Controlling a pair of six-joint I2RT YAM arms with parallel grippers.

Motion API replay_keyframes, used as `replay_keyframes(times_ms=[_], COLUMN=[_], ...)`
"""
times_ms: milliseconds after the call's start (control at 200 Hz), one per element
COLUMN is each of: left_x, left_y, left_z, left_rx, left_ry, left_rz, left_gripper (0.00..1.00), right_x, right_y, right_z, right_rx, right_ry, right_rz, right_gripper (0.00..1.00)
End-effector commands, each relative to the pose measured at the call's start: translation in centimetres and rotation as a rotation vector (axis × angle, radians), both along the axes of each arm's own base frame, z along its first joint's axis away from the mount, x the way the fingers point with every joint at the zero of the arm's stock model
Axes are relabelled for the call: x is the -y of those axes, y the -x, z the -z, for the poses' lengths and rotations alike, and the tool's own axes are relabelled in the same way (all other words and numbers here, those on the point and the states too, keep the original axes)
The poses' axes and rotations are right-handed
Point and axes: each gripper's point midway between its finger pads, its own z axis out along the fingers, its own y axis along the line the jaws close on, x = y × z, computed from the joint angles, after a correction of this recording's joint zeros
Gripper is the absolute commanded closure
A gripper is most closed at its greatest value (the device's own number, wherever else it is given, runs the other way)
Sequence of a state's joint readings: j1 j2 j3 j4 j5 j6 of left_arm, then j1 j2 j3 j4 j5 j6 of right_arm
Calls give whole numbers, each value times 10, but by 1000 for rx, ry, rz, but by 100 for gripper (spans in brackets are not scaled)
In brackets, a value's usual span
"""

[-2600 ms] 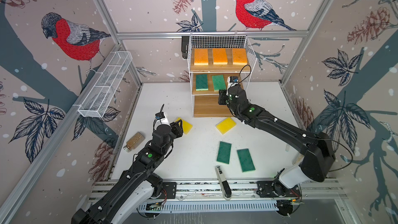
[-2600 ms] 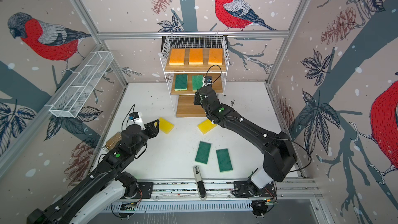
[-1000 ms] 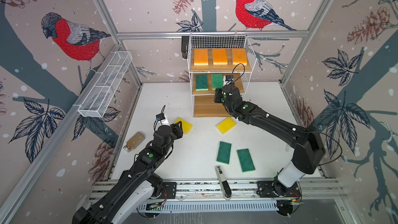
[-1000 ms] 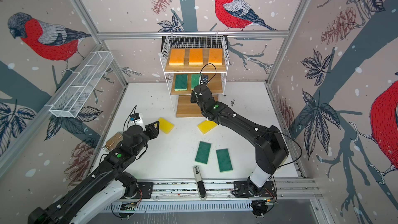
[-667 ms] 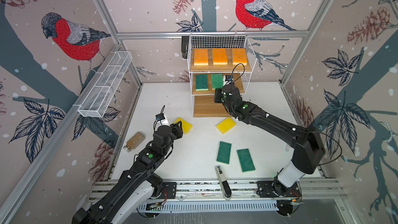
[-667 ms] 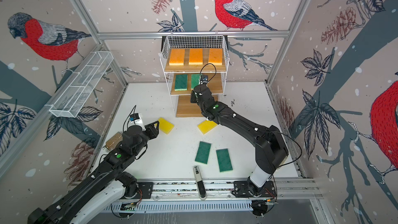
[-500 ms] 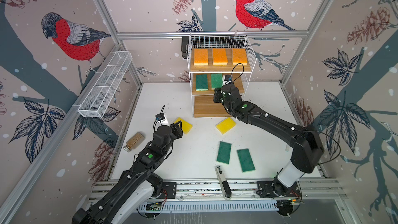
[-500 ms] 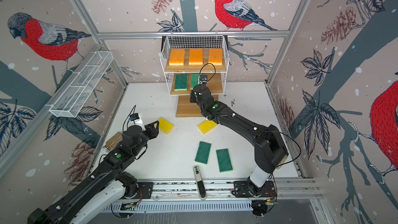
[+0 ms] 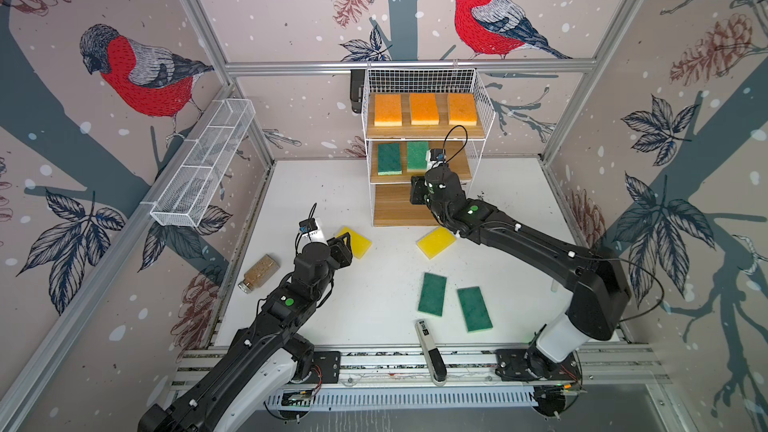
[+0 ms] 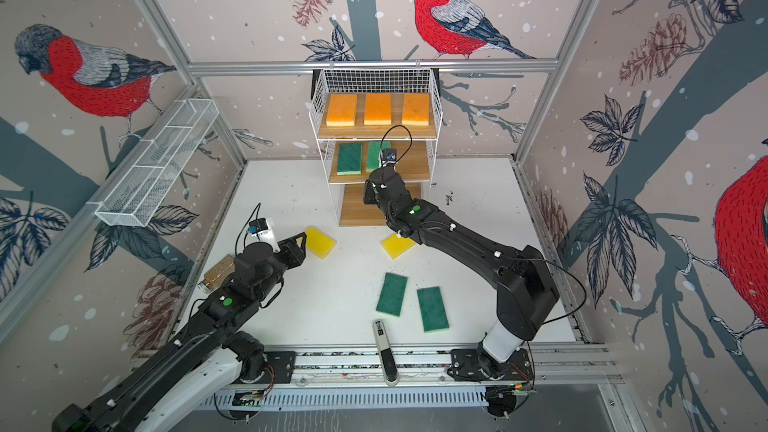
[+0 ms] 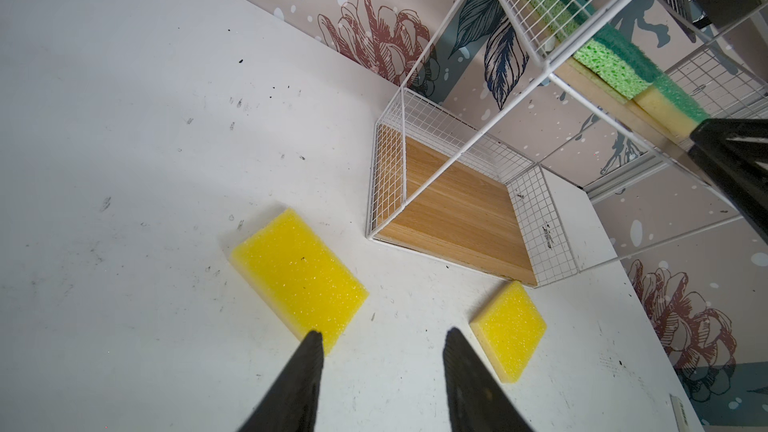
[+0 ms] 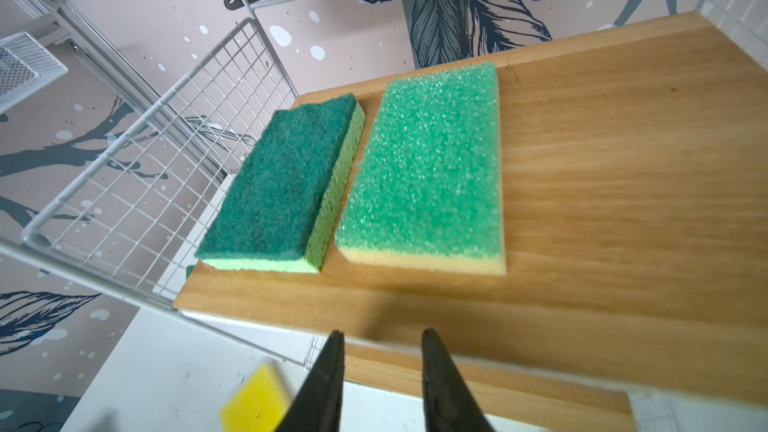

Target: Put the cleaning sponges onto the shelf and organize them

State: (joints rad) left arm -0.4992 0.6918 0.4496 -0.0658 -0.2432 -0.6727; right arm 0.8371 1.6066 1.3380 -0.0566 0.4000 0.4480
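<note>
The shelf (image 9: 399, 209) stands at the back with its bottom board bare. Three orange sponges (image 9: 424, 109) lie on the top board. Two green sponges (image 12: 278, 176) (image 12: 428, 168) lie side by side on the middle board. My right gripper (image 12: 383, 332) is open and empty, just in front of that board's front edge. On the table lie two yellow sponges (image 11: 299, 276) (image 11: 509, 330) and two green ones (image 9: 432, 294) (image 9: 474, 308). My left gripper (image 11: 383, 332) is open and empty above the table, one fingertip over the left yellow sponge's near corner.
A long white mesh trough (image 9: 203, 164) hangs on the left wall. A small jar (image 9: 258, 273) lies by the table's left edge. A white-and-black handheld device (image 9: 428, 347) lies at the front edge. Wire grids close the shelf's sides and back.
My right gripper has shifted a little to the left in front of the middle board and its jaws have spread wider. The left arm has not moved.
</note>
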Motion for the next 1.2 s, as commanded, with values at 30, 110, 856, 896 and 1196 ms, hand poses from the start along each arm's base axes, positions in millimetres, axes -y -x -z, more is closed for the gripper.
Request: replay_keyframes(times_ms=[30,110,856,896,1196], left_x=[-4,-6,-6,-5,-2], left_y=[-2,-2,-3,-3,1], left_z=[-8,-10,-25,-24,-11], left_rx=[19,18,-50,-57,-112], left_ry=[-21,-37,-94,-93,-71], left_rz=[-16,-23,-15,-13,-3], left_gripper=[51,51,49,48,47], right_x=[24,34,150,152,159], right_y=[8,14,106,110,125], right_z=[-6,-8,51,57,97], right_rx=[3,2,-137,-150,-248], right_ry=[19,28,41,27,-50], right_rz=[75,89,199,202,232], right_gripper=[58,52,16,15,12])
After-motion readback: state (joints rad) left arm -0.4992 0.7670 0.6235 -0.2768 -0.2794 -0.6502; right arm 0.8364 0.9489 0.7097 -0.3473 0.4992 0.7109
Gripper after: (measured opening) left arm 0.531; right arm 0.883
